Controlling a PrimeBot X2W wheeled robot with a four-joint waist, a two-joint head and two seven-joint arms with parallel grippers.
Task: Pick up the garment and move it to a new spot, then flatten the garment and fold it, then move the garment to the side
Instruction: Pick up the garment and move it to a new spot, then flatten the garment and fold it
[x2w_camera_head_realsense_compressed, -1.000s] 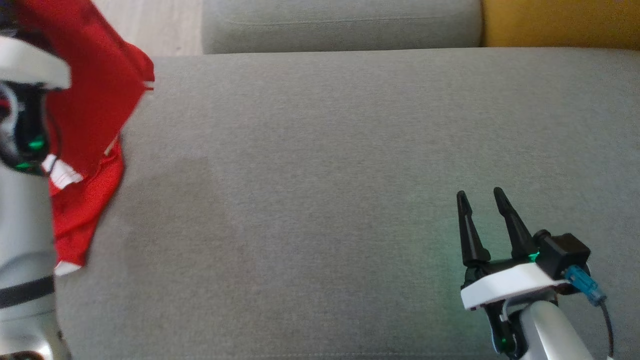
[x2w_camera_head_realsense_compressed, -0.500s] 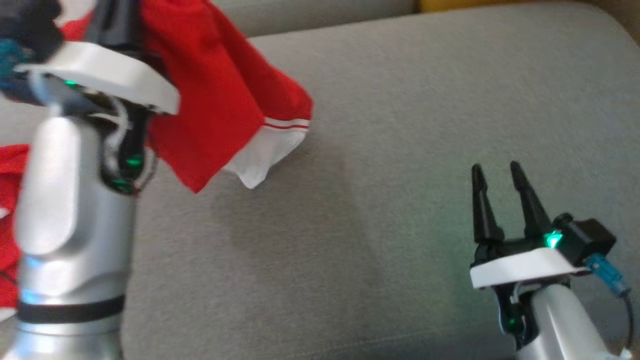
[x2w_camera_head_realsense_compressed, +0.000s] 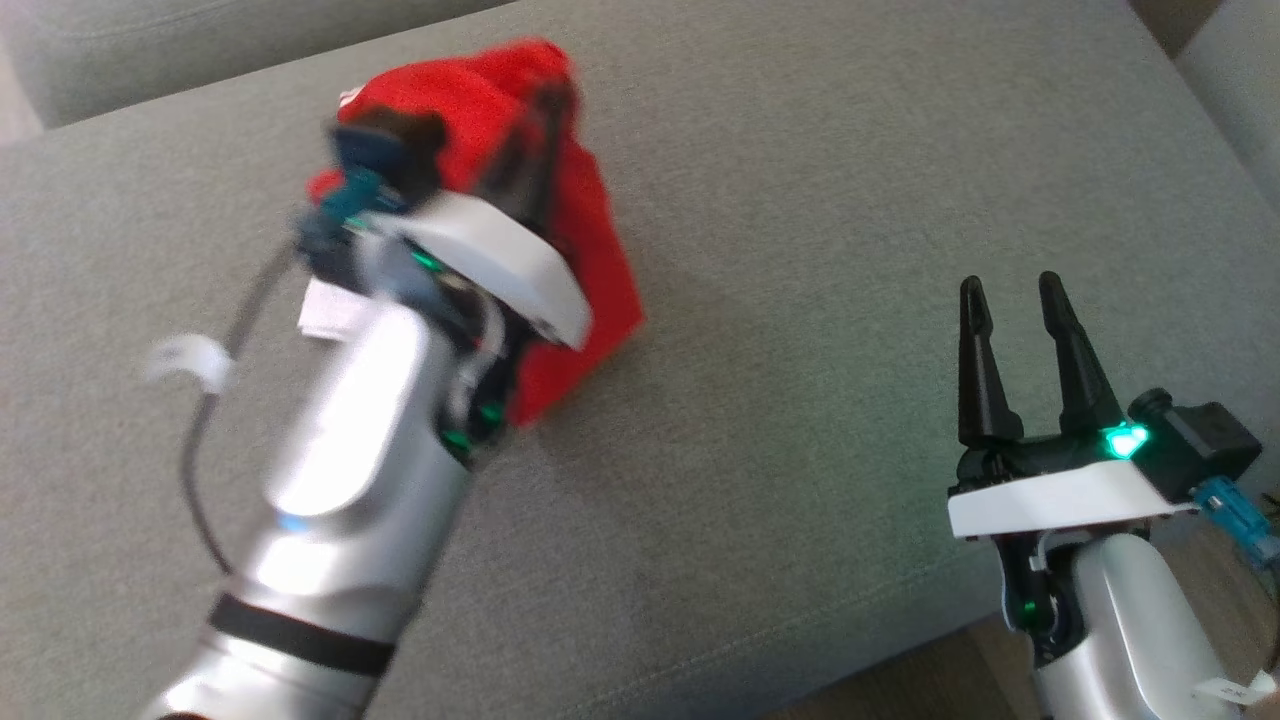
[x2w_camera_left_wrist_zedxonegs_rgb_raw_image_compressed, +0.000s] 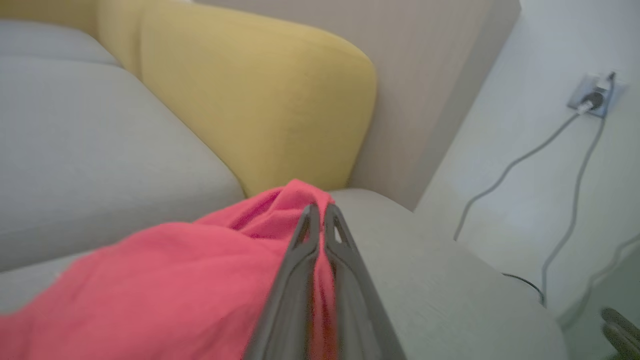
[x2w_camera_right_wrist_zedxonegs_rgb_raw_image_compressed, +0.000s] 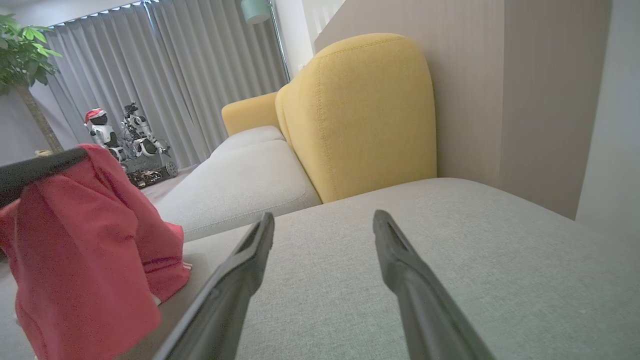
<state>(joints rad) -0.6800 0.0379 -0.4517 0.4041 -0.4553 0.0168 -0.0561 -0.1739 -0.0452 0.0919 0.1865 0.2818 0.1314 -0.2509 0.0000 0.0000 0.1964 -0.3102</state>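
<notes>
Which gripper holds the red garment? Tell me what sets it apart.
The left gripper, its fingers pinched shut on the red garment. The right gripper stands open and empty over the grey cushion.

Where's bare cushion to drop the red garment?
Free: the wide grey cushion stretch between the red garment and the open right pincer, and the strip along its front edge. Crowded: the left part, under the left pincer shut on the garment.
</notes>
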